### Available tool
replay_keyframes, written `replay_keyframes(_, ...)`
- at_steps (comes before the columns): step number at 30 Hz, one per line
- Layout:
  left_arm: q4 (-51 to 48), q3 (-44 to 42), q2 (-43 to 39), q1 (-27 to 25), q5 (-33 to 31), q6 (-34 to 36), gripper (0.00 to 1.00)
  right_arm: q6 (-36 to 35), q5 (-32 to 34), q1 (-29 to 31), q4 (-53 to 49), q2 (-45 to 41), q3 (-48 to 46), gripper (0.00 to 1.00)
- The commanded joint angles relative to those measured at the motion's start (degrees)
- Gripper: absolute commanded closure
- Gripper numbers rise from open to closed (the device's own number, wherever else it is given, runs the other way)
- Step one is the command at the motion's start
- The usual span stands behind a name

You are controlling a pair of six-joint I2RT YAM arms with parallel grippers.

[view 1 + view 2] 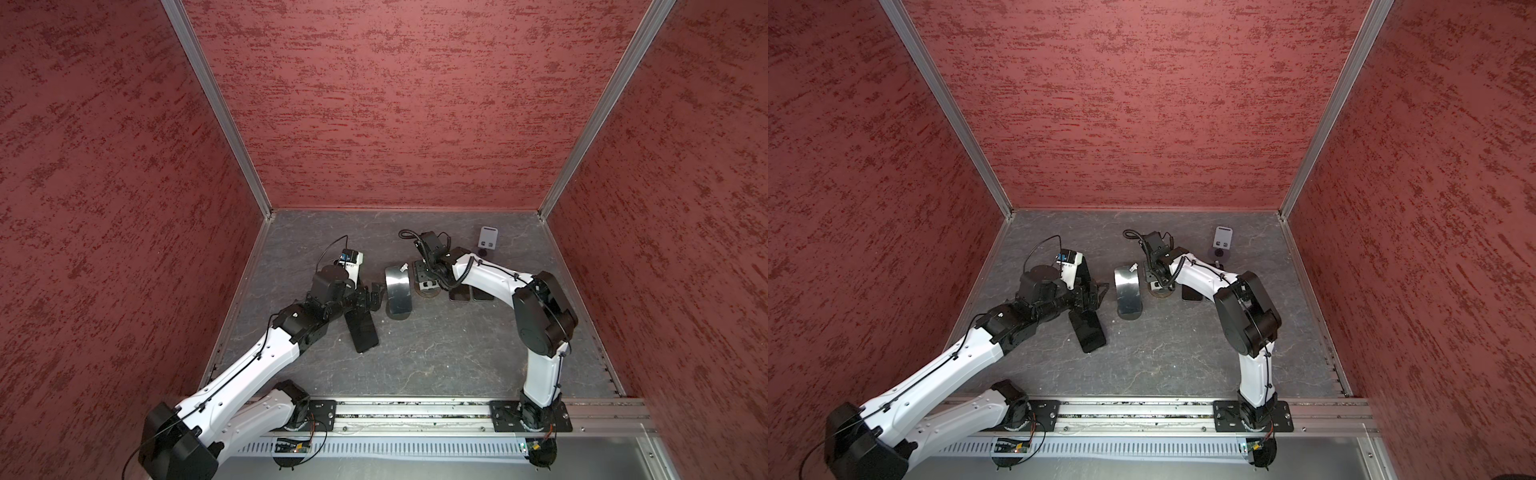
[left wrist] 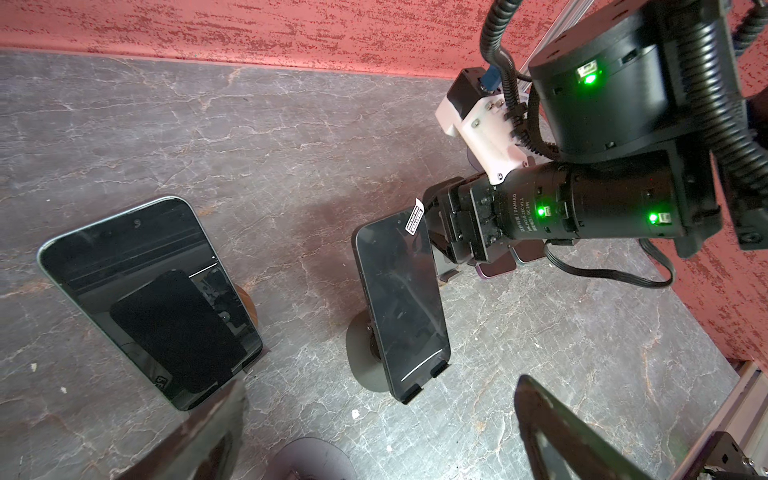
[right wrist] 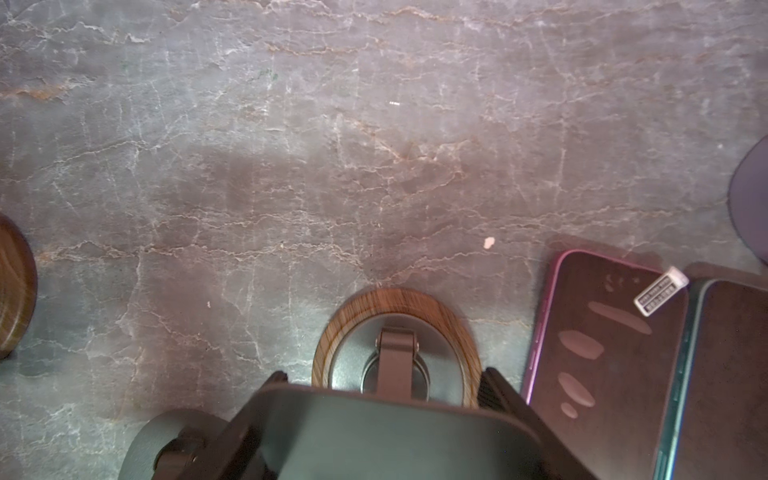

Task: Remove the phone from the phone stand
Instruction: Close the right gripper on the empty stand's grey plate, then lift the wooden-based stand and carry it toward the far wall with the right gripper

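Note:
The phone stand with a wood-ringed round base (image 3: 395, 303) is empty. My right gripper (image 3: 382, 378) is down over it, with one finger against each side of the stand's plate. In both top views that gripper (image 1: 428, 286) (image 1: 1156, 286) partly covers the plate, and the plate's light grey lower edge and the stand's brown base (image 1: 428, 293) show beneath. My left gripper (image 1: 374, 297) (image 2: 382, 449) hangs open to the left with nothing between its fingers, above a grey round base (image 2: 307, 457).
A shiny phone (image 1: 399, 291) (image 2: 401, 303) leans on a dark stand between the two grippers. Another black phone (image 1: 361, 328) (image 2: 149, 299) stands by the left gripper. Two phones (image 3: 602, 345) (image 3: 731, 374) lie flat right of the held empty stand. A white stand (image 1: 488, 237) is at the back right.

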Motion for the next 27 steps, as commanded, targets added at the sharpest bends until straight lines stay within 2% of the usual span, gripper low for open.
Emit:
replay_keyframes(1, -0.25, -0.63, -1.14, -0.38, -1.0, 1.43, 0.0, -0.97, 3.18, -0.02, 0.64, 0.87, 3.86, 0.45)
replay_keyframes(6, -0.42, -0.73, -1.15, -0.44, -1.32, 1.47, 0.01, -2.89, 1.98, -1.87, 2.18, 2.11, 8.07, 0.45)
replay_keyframes(14, -1.85, -0.4, -1.41, -0.47, -2.93, 1.64, 0.01, -4.37, -2.89, -8.08, 2.66, 6.4, 15.39, 0.45)
replay_keyframes(27, -2.92, 1.05, -0.15, -0.69, -5.33, 2.27, 0.01, -6.09, -4.45, -15.35, 1.85, 12.73, 23.78, 0.44)
